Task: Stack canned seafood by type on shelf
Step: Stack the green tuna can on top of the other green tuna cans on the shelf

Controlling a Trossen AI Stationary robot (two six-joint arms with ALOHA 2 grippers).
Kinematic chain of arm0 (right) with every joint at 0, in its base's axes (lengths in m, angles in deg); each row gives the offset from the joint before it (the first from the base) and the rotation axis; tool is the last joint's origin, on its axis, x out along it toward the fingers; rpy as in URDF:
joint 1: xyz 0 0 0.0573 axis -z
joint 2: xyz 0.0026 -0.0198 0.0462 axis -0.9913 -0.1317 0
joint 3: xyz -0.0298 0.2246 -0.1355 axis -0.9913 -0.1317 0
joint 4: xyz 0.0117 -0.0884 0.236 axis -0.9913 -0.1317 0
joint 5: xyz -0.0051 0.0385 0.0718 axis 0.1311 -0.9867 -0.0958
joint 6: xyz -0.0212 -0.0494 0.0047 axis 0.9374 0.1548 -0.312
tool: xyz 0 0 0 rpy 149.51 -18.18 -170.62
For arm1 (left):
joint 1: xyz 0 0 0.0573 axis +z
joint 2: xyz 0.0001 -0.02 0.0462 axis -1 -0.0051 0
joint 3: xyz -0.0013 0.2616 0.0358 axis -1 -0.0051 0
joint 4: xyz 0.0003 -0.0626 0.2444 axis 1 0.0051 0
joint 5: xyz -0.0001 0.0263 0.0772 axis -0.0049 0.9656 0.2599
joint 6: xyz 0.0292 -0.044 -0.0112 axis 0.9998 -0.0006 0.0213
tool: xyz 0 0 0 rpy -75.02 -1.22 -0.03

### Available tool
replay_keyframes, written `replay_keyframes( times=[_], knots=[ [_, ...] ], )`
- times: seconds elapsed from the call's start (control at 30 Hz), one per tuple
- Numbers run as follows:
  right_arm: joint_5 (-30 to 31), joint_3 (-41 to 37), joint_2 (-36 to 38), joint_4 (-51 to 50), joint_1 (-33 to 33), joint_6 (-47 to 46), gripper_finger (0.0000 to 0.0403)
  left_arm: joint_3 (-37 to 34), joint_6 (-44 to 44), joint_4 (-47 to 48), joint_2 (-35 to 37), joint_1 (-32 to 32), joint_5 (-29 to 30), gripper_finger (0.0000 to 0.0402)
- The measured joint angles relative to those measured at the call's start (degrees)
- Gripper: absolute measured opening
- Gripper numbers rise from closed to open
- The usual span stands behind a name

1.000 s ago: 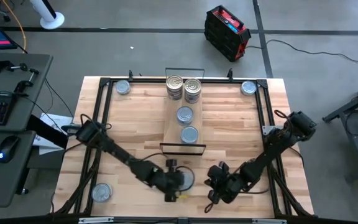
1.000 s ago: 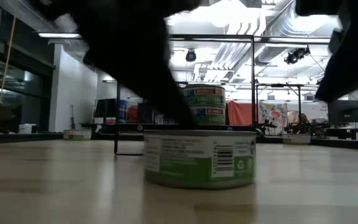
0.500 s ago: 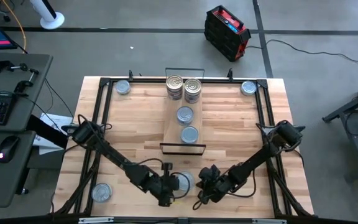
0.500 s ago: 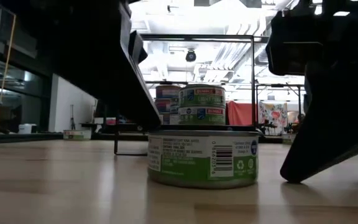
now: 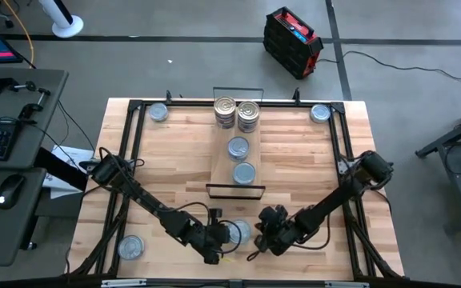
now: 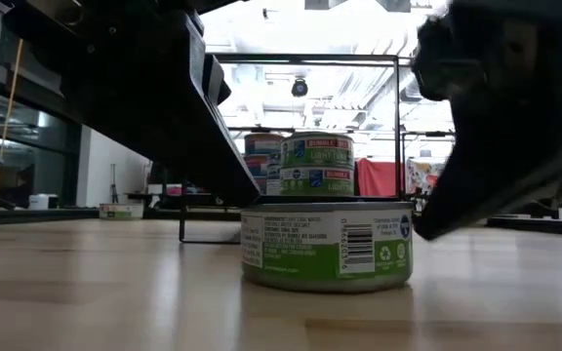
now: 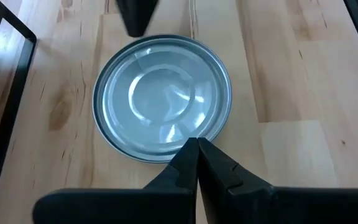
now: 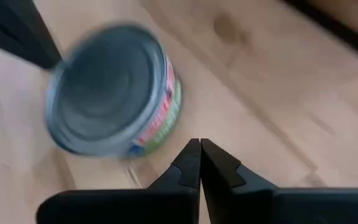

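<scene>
left pincer [image 5: 224, 237] closed, right pincer [image 5: 256, 232] closed, both low

1. The left gripper [image 5: 217, 250] drew back along the desk's near edge, from over the green-labelled tin [image 5: 239, 232] to just beside it on the left.
2. The right gripper [image 5: 260, 242], jaws pressed together, swung inward from the right and ended close beside that tin.
3. The tin, half hidden under the left arm a second earlier, lay uncovered between both grippers.
4. In the low view the tin [image 6: 326, 246] shifted slightly right.
</scene>
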Motion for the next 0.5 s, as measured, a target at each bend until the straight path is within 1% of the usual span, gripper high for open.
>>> replay_keyframes(
  times=[0.07,0.17,0.23,0.37,0.5],
  knots=[
    [0.1,0.0,0.5,0.6,0.5,0.4,0.0,0.0,0.0,-0.1,0.0,0.0,0.0,0.0],
    [-3.7,0.0,0.3,4.4,1.7,3.4,0.0,-0.1,0.0,-0.5,0.0,0.0,-0.1,0.0],
    [-4.6,0.0,0.3,5.9,2.4,4.7,0.0,-0.1,0.5,-0.9,0.0,0.2,-0.4,0.0],
    [-1.3,1.0,0.2,6.5,3.0,5.0,0.0,-0.1,0.9,-1.5,-0.1,0.5,-1.5,0.0],
    [0.0,3.7,0.3,7.1,3.2,7.6,0.0,-0.1,0.6,-1.3,-0.2,0.5,-3.6,0.0]
  ],
)
